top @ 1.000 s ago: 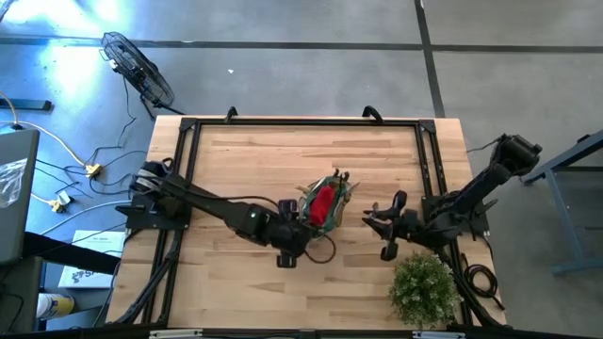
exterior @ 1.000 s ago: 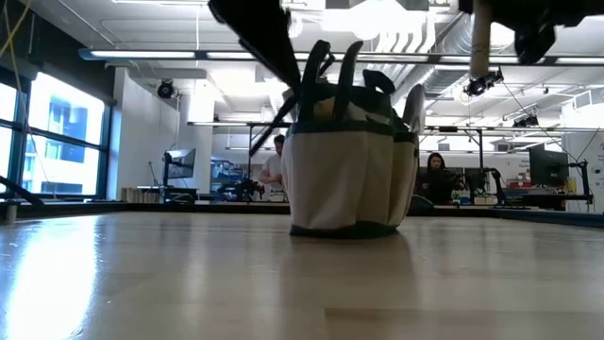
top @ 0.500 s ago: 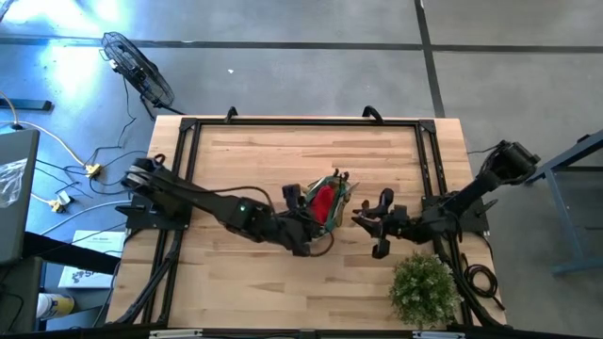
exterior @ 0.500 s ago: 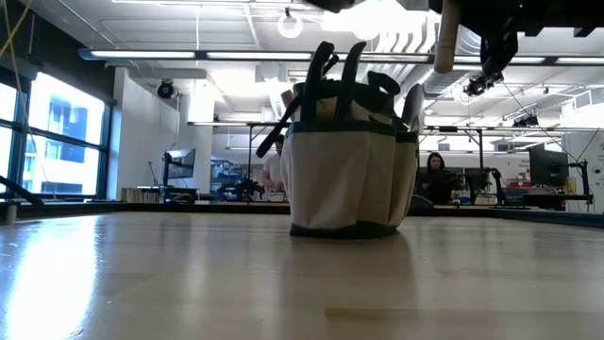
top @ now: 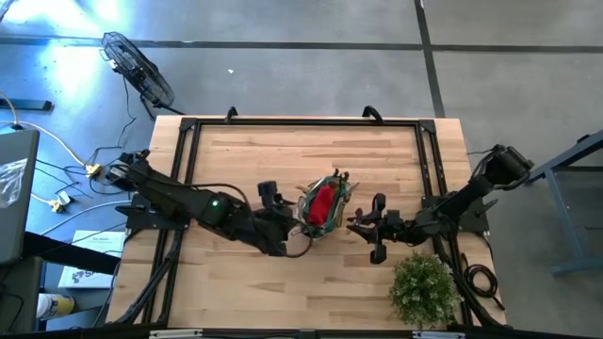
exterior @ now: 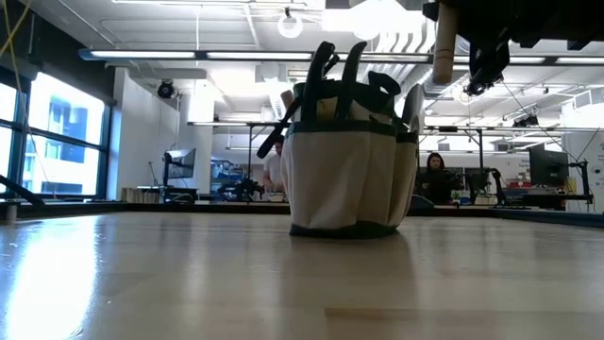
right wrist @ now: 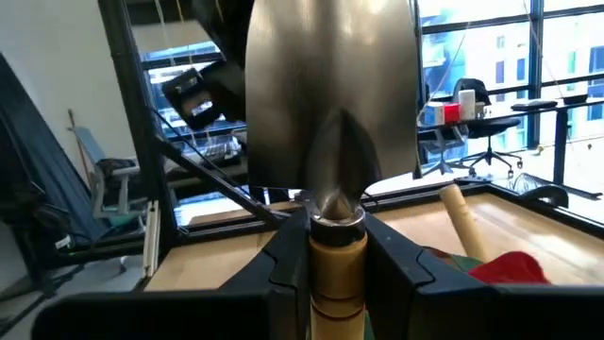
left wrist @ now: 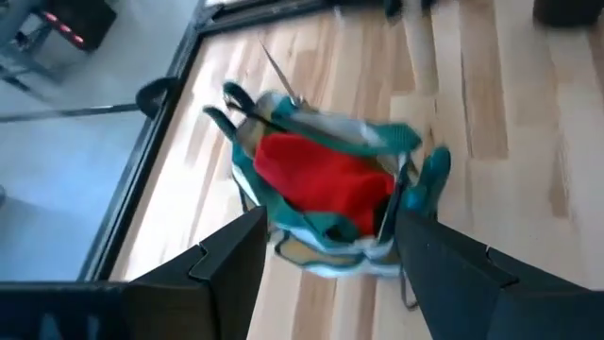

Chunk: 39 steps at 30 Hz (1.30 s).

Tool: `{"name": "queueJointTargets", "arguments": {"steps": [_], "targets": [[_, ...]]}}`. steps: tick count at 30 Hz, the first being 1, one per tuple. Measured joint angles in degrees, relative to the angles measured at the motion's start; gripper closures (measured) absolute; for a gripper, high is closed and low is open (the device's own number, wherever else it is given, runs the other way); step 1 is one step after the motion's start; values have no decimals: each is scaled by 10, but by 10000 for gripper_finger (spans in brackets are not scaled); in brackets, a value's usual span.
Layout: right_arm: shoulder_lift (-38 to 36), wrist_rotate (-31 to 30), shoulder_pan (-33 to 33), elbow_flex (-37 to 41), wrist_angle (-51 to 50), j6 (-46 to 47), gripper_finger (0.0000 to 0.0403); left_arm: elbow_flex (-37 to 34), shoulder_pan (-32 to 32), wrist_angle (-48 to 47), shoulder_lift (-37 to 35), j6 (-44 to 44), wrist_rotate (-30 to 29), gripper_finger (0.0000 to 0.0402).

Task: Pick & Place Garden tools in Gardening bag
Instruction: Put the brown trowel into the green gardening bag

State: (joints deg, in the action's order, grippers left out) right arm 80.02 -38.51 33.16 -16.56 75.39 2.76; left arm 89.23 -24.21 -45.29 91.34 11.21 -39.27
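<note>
The gardening bag point(top: 323, 202) stands on its base mid-table; in the low view point(exterior: 349, 161) dark tool handles point(exterior: 330, 59) stick up out of it. A red fabric piece point(left wrist: 321, 179) lies inside it. My left gripper point(top: 283, 226) is open and empty, just left of the bag and above it point(left wrist: 330, 222). My right gripper point(top: 361, 224) is just right of the bag, shut on a trowel point(right wrist: 330, 94) with a silver blade and a pale wooden handle point(exterior: 444, 42). My right gripper pinches the trowel's handle at its top end point(right wrist: 335, 255), just below the blade's collar, between its two fingers point(right wrist: 283, 269). The fingers come about level from the table's right side. The trowel stands upright, blade up, handle hanging down, clear of table and bag.
A bushy green potted plant point(top: 424, 287) stands at the near right corner, close in front of my right arm. A pale handle point(right wrist: 462, 217) sticks out of the bag on the right gripper's side. People sit in the room beyond the table point(exterior: 436, 170).
My left gripper has gone up out of the low view, staying open. My right gripper has carried the upright trowel toward the bag, toward the table's left.
</note>
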Motion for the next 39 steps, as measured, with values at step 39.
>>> {"name": "queueJointTargets", "arguments": {"steps": [39], "targets": [[132,-1,-54,-86,-10,7,347,-74,-149,-227,-5,383,-104,174]]}}
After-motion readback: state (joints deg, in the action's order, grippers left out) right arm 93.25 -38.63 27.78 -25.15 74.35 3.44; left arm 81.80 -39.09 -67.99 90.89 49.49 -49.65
